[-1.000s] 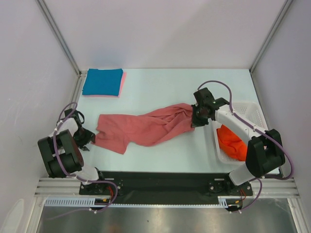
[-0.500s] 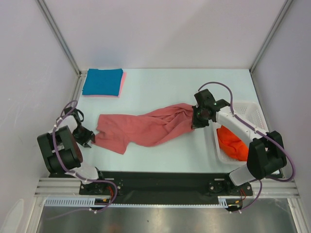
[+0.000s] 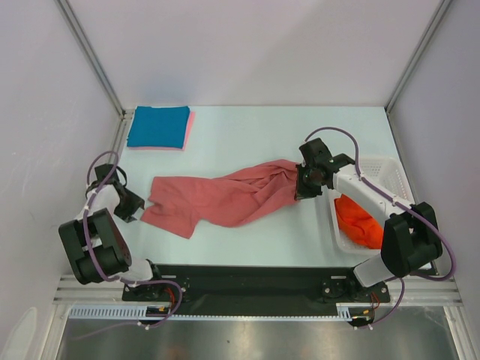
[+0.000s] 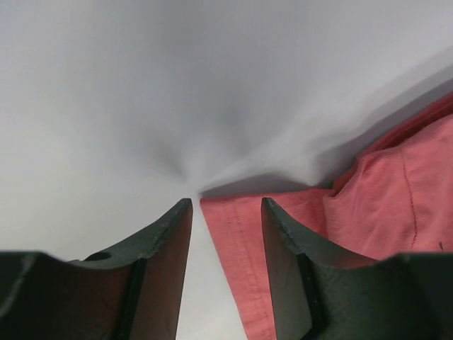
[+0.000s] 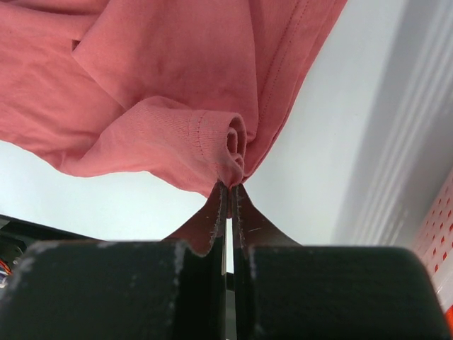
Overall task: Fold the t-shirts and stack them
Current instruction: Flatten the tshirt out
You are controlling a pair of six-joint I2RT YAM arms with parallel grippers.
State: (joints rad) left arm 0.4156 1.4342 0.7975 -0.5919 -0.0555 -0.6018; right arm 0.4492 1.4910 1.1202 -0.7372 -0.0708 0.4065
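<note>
A dusty salmon-red t-shirt [image 3: 225,196] lies stretched across the middle of the table. My right gripper [image 3: 300,187] is shut on a bunched fold at its right end, and the right wrist view shows the cloth [image 5: 177,78] pinched at the tips [image 5: 231,185]. My left gripper [image 3: 139,208] is low at the shirt's left end and open. A hemmed corner of the shirt [image 4: 244,248] lies between the two fingers [image 4: 159,248], not pinched. A folded teal-blue t-shirt [image 3: 159,126] rests on a light pink one [image 3: 190,129] at the back left. An orange-red t-shirt [image 3: 356,221] lies in the front part of the basket.
A white lattice basket [image 3: 390,166] stands at the right edge, beside the right arm. Metal frame posts and white walls enclose the table. The black base rail runs along the near edge.
My left wrist has shifted slightly toward the back, still at the shirt's left corner. The right gripper and the shirt have stayed in place.
</note>
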